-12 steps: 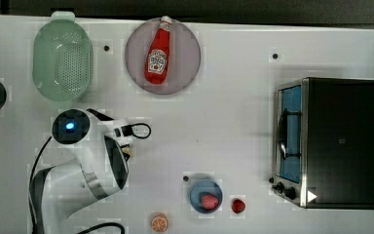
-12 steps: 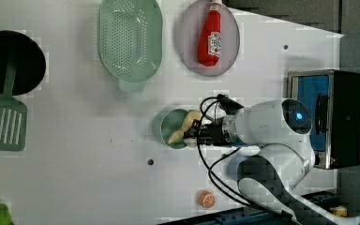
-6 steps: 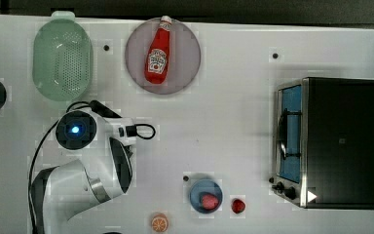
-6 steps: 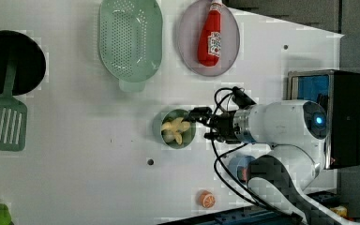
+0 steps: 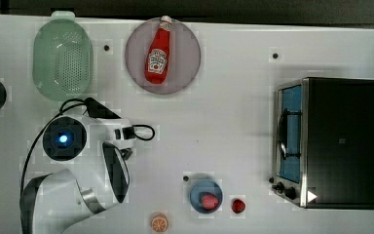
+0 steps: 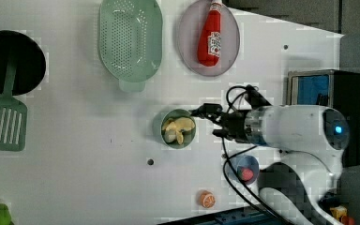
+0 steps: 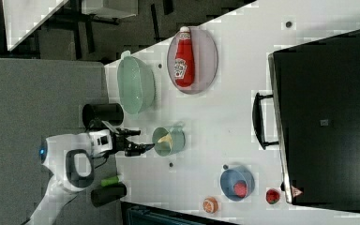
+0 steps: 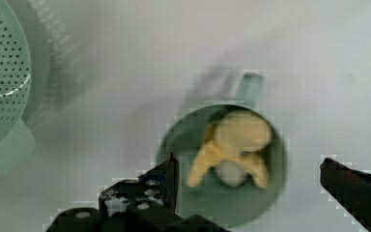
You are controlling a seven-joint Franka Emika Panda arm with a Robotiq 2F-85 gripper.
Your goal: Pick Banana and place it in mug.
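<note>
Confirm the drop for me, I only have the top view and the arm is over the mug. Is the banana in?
Observer: Yes. In the left view the banana lies inside the mug, peeled yellow pieces below the rim.
Operator: Claw let go?
Observer: Open. In the wrist view the claw has its fingers spread to either side of the mug, nothing between them.
Operator: Clear of the mug?
Observer: In the right view the claw sits beside the mug, on the right view's left, fingertips near the rim; I cannot tell if they touch.
</note>
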